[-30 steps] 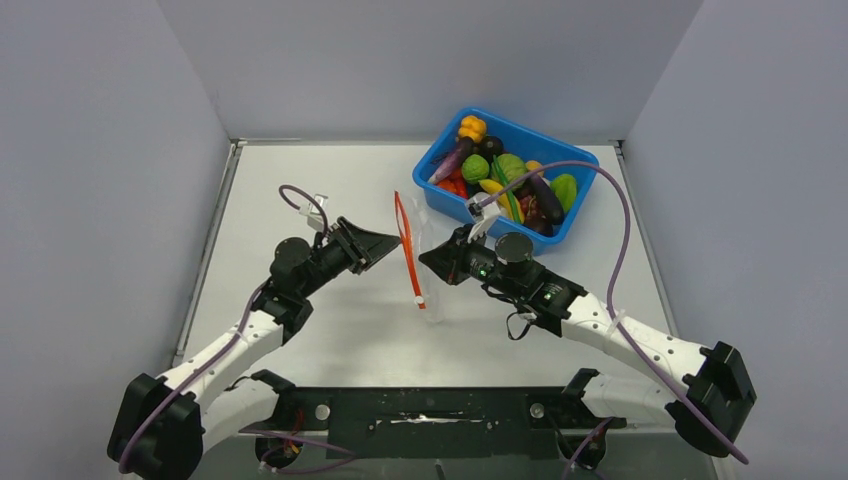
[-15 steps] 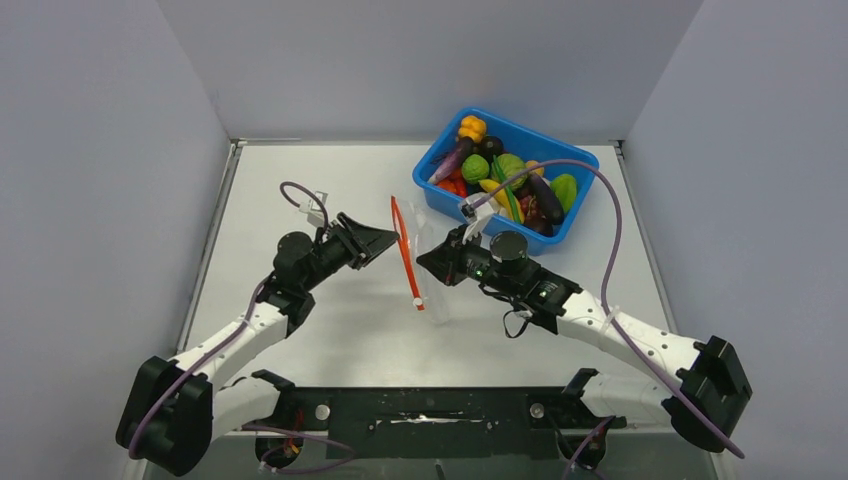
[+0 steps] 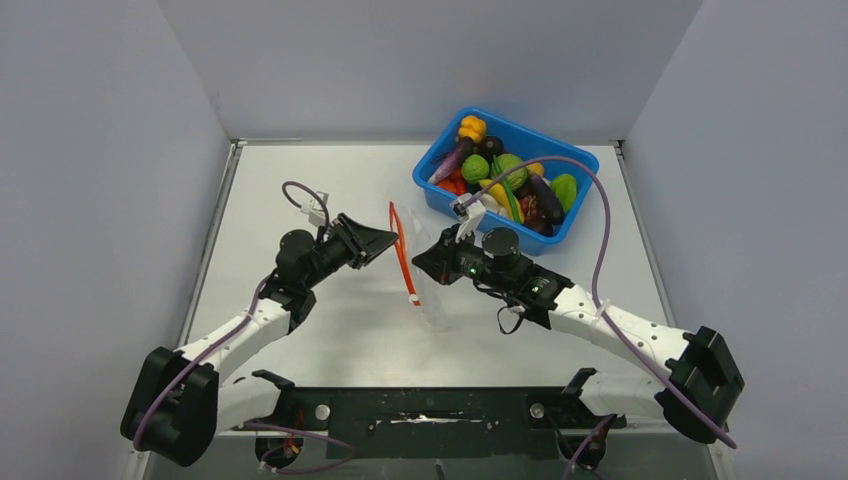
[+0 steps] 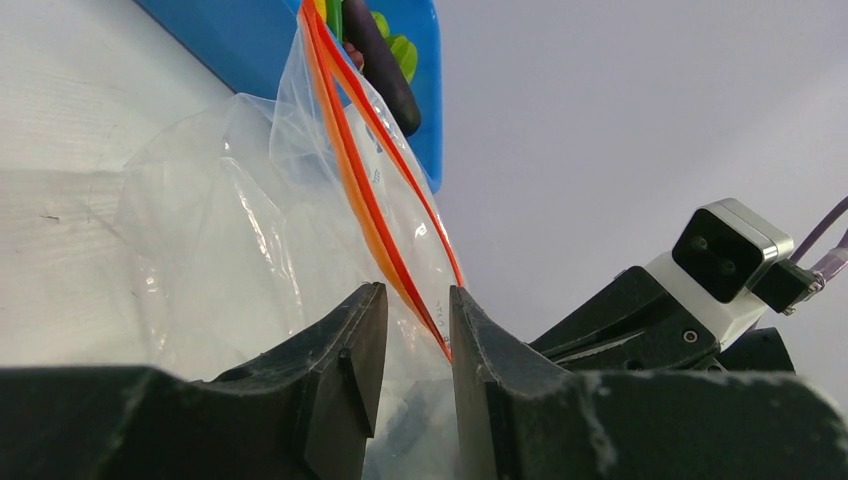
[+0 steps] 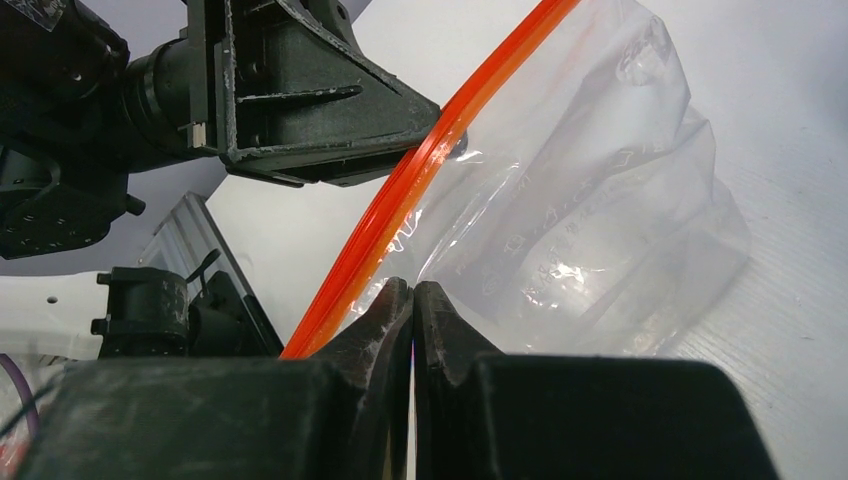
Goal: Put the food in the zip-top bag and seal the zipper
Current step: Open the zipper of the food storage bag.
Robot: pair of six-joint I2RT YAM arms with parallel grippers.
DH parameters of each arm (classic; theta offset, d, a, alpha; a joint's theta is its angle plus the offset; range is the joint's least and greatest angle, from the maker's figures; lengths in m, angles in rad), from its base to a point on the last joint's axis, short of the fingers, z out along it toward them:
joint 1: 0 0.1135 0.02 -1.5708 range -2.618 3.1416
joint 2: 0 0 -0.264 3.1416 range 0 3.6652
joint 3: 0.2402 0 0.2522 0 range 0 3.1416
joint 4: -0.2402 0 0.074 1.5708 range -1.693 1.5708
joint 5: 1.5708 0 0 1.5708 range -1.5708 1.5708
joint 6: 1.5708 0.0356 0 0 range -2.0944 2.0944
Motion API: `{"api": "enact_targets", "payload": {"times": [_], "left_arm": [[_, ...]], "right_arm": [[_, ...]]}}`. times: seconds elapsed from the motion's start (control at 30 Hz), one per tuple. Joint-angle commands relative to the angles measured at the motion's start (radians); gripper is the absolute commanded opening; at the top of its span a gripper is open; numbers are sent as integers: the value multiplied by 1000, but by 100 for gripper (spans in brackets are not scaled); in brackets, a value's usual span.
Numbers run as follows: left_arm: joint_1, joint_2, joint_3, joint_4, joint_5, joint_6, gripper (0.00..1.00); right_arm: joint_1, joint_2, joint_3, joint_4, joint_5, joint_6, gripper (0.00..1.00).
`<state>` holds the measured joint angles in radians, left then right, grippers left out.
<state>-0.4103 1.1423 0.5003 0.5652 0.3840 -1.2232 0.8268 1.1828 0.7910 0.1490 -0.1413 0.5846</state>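
Note:
The clear zip-top bag point(image 3: 432, 290) is held up off the table in the middle, its red-orange zipper point(image 3: 403, 252) running along the left edge. My right gripper point(image 5: 412, 285) is shut on the bag's plastic point(image 5: 600, 230) just beside the zipper point(image 5: 440, 140). My left gripper point(image 4: 418, 300) faces it from the left with its jaws a little apart. The zipper point(image 4: 350, 170) and the bag's edge point(image 4: 220, 200) pass between its fingers. The food point(image 3: 510, 170), colourful toy fruits and vegetables, lies piled in the blue bin.
The blue bin point(image 3: 535, 131) stands at the back right, just behind my right wrist; its wall point(image 4: 230, 30) shows behind the bag in the left wrist view. Grey walls enclose the table on three sides. A purple cable arcs over the bin.
My right gripper has held the bag almost still, near the left gripper. The left gripper's jaws have narrowed around the zipper edge.

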Motion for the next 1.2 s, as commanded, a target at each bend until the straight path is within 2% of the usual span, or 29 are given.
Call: {"api": "enact_targets", "payload": {"times": [0.0,0.37,0.5,0.7,0.8,0.9,0.93,1.0,1.07,1.17], "left_arm": [[9,9,37,61,35,-11,30],[24,7,14,37,27,-26,28],[24,1,12,23,30,-26,22],[24,-18,13,-21,14,20,0],[29,-44,-4,-24,-14,42,0],[40,-82,4,-35,-21,104,0],[40,-98,15,-42,-24,140,0],[38,-133,57,-97,-34,233,0],[35,-161,140,-200,-48,324,0],[25,-184,237,-339,-79,443,0]], "right_arm": [[9,11,55,59,-14,-6,0],[21,63,65,70,-55,38,0],[22,70,60,54,-53,47,0],[21,67,62,35,-33,41,0],[18,69,62,12,-4,58,0],[-6,83,100,-110,80,115,0],[-18,90,125,-164,101,131,2],[-34,95,175,-251,131,145,18],[-38,89,222,-312,155,156,30],[-41,69,254,-301,156,165,47]]}}
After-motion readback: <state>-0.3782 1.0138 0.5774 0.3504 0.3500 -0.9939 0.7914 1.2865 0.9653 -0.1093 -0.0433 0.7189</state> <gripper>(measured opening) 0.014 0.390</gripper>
